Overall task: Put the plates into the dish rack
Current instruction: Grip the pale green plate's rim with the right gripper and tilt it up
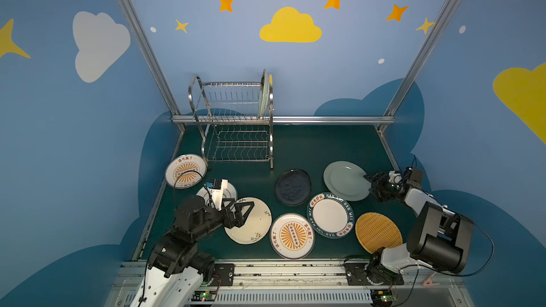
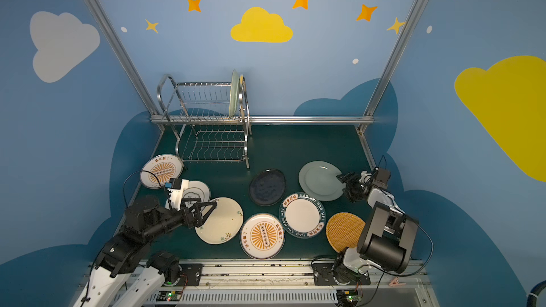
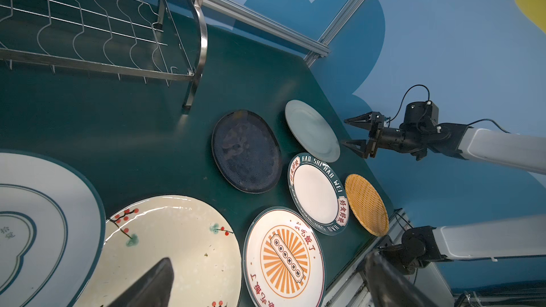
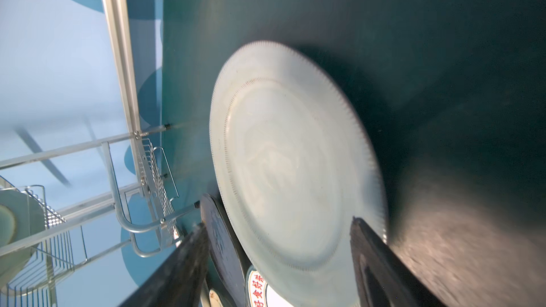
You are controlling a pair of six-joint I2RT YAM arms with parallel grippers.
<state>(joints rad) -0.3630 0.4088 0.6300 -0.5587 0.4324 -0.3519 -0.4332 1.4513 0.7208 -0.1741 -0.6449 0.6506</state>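
The steel dish rack [image 1: 233, 119] stands at the back left, with a pale green plate [image 1: 263, 95] upright at the right end of its upper tier. Flat on the mat lie several plates: two orange-sunburst [image 1: 185, 171] [image 1: 292, 236], cloud-emblem [image 1: 230, 191], cream floral [image 1: 254, 222], black [image 1: 293, 186], teal-rimmed [image 1: 331, 214], yellow woven [image 1: 378, 233], pale green [image 1: 346, 180]. My left gripper [image 1: 246, 211] hovers open over the cream floral plate [image 3: 177, 240]. My right gripper [image 1: 369, 186] is open at the pale green plate's [image 4: 289, 158] right rim, its jaws not closed on it.
The green mat [image 1: 325, 149] is bounded by an aluminium rail [image 1: 325, 119] at the back, slanted frame posts [image 1: 419, 54] at both rear corners, and the arms' base rail [image 1: 280, 270] at the front. Blue walls close in both sides.
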